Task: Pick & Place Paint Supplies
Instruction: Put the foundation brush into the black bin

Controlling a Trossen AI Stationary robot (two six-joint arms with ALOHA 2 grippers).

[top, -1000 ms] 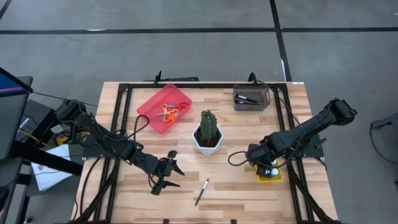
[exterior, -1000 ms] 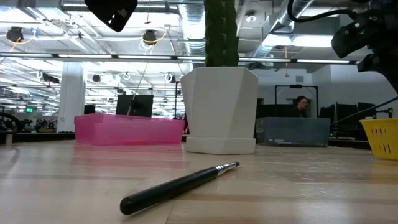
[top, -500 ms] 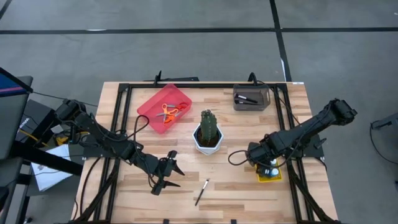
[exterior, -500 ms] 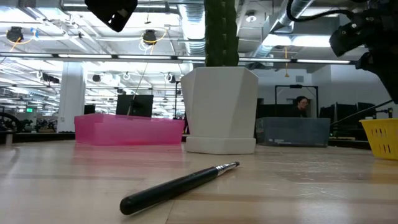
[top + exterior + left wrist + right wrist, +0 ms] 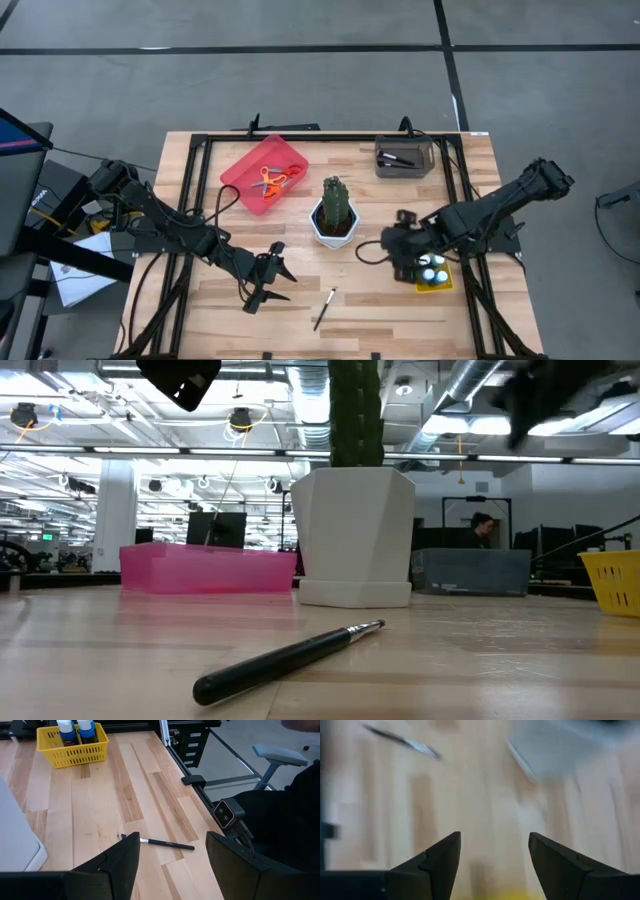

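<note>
Right gripper point(image 5: 400, 255) has swung off the yellow basket point(image 5: 440, 286) of blue paint bottles point(image 5: 434, 265), fingers spread, empty. Left gripper point(image 5: 272, 283) hovers open near the dark-handled paintbrush point(image 5: 324, 308).

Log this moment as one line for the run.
right gripper: open, empty, beside yellow basket | left gripper: open, waiting | paintbrush: on table

A yellow basket point(image 5: 433, 280) holds blue, white-capped bottles point(image 5: 432, 266); orange scissors point(image 5: 270, 181) lie in a pink tray point(image 5: 240, 170); the cactus point(image 5: 335, 200) is green, its pot point(image 5: 322, 232) white.
</note>
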